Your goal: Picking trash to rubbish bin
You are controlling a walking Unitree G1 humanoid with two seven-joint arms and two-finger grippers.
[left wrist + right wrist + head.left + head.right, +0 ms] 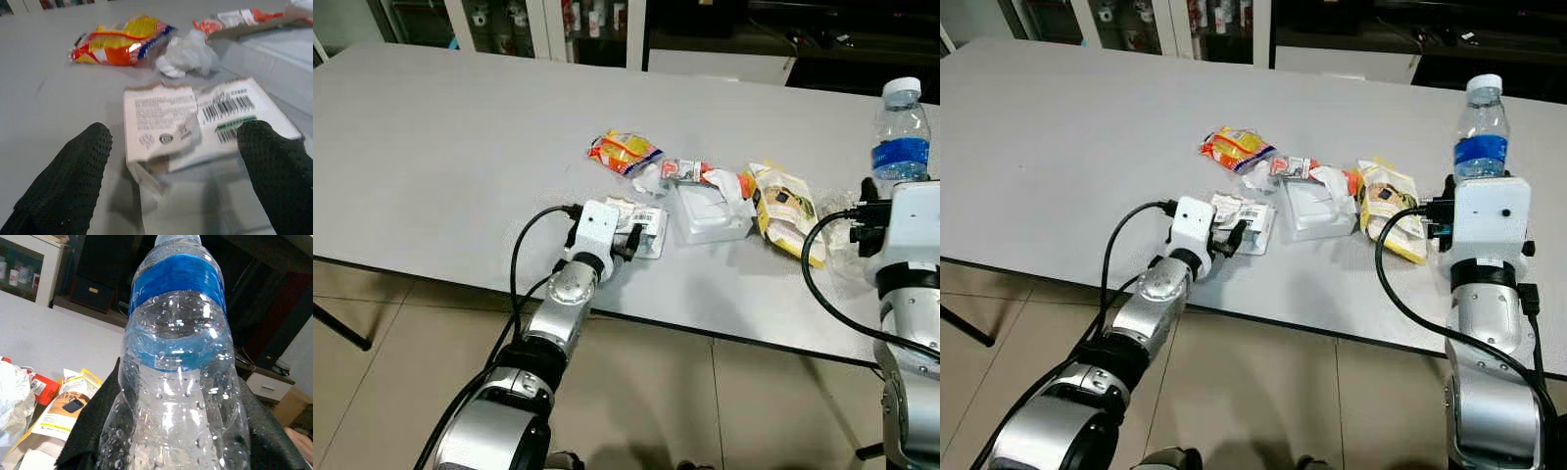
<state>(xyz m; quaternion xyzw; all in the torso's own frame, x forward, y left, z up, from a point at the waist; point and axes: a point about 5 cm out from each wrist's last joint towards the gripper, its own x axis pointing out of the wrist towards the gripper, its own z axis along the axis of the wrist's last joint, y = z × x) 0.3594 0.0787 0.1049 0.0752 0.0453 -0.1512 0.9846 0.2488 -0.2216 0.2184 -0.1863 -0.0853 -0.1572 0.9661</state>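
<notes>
On the grey table (450,147), the left gripper (176,161) spreads its fingers around a torn white carton (195,122), while the right gripper (171,431) clamps an upright water bottle (1481,127) beside scattered wrappers (625,151).

Silver arms, white wrist blocks, looping black cables, black dimpled fingers (63,186).

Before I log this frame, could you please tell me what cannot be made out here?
- Rubbish bin: where it stands cannot be told.
- Right claw: head views, its fingers are partly hidden behind the wrist housing.
- Water bottle: right wrist view, base cut off by the bottom edge.
- Torn barcode carton: left wrist view, print too blurred to read.
</notes>
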